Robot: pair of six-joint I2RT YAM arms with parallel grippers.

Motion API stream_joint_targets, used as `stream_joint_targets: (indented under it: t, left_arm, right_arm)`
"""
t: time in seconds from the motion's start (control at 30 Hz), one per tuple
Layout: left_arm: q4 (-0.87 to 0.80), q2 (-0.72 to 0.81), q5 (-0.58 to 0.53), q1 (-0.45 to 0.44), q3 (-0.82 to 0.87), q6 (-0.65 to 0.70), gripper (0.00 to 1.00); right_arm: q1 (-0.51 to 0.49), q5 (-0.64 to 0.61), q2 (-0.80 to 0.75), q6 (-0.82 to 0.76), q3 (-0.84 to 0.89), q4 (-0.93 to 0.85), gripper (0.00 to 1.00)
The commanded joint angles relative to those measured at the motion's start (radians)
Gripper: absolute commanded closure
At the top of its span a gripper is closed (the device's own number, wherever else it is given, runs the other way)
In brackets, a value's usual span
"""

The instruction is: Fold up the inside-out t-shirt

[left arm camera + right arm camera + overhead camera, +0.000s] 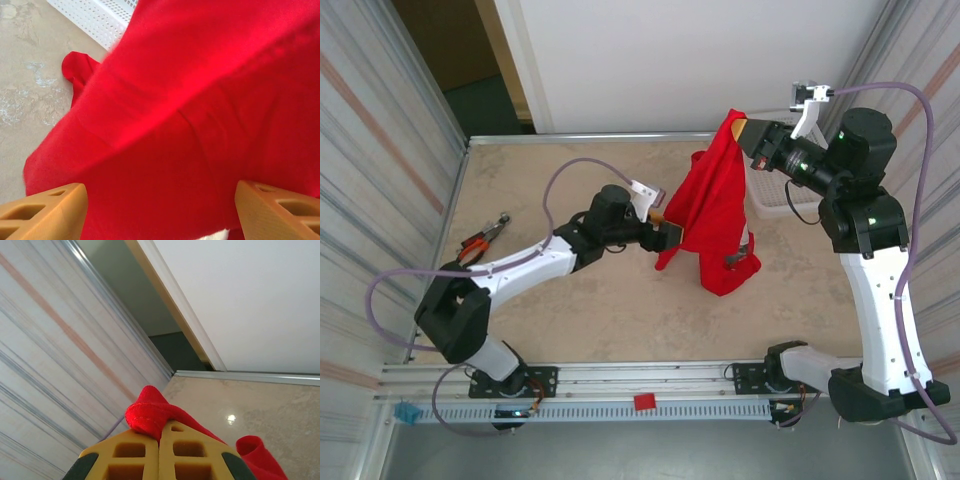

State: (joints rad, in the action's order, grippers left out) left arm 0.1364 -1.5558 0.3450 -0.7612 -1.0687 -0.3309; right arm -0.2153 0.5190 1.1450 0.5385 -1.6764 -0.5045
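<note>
At the far left of the table (570, 320) lies a pair of pliers (485, 240) with red-orange handles, well apart from the cloth. The left end effector (668, 232) is released: in the left wrist view its tan fingers (45, 210) stand wide apart, with red fabric spread just ahead of them. The inside-out t-shirt (715, 205) hangs in a bunched column near the middle right of the table, its lower end resting on the surface and its top lifted high. Behind it a white perforated basket (775, 208) sits on the table, largely hidden by the shirt and the right arm, so what it holds cannot be told. The right end effector (748, 133) is clenched on the top of the t-shirt, with a fold of red cloth pinched between its closed fingers (135, 455).
</note>
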Motion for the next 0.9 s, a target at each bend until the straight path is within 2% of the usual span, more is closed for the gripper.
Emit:
stream_joint_targets:
  t: [0.0, 0.2, 0.37, 0.4, 0.43, 0.47, 0.5, 0.53, 0.57, 0.67, 0.73, 0.87]
  left_arm:
    - [0.055, -0.036, -0.033, 0.005, -0.056, 0.040, 0.22]
    - [0.078, -0.108, -0.099, 0.010, -0.120, 0.042, 0.21]
    - [0.131, -0.196, 0.061, 0.013, -0.197, 0.001, 0.20]
    - [0.156, -0.214, 0.114, 0.013, -0.205, -0.017, 0.24]
    - [0.177, -0.232, 0.169, 0.013, -0.215, -0.037, 0.33]
    - [0.185, -0.243, 0.207, 0.013, -0.224, -0.052, 0.51]
    - [0.184, -0.247, 0.224, 0.013, -0.234, -0.065, 0.79]
    - [0.172, -0.229, 0.207, 0.015, -0.234, -0.065, 0.99]
    - [0.158, -0.199, 0.175, 0.022, -0.227, -0.056, 1.00]
    - [0.053, -0.047, -0.032, 0.075, -0.241, -0.011, 1.00]
    - [-0.044, 0.033, -0.120, 0.149, -0.320, 0.019, 1.00]
    - [-0.192, 0.077, -0.114, 0.307, -0.551, 0.042, 1.00]
  right_arm:
    - [0.013, 0.019, -0.026, -0.011, -0.019, 0.021, 1.00]
    - [0.020, 0.021, -0.040, -0.010, -0.026, 0.009, 1.00]
    - [0.027, 0.017, -0.041, -0.018, -0.039, -0.008, 1.00]
    - [0.031, 0.017, -0.039, -0.022, -0.044, -0.013, 1.00]
    - [0.035, 0.016, -0.035, -0.027, -0.050, -0.017, 1.00]
    - [0.040, 0.014, -0.031, -0.030, -0.055, -0.019, 1.00]
    - [0.046, 0.017, -0.023, -0.033, -0.061, -0.020, 1.00]
    - [0.054, 0.019, -0.012, -0.039, -0.074, -0.024, 1.00]
    - [0.064, 0.021, 0.001, -0.046, -0.089, -0.031, 1.00]
    - [0.114, 0.030, 0.058, -0.063, -0.152, -0.039, 1.00]
    - [0.163, 0.058, 0.125, -0.057, -0.237, -0.039, 1.00]
    - [0.212, 0.155, 0.247, 0.011, -0.393, -0.019, 1.00]
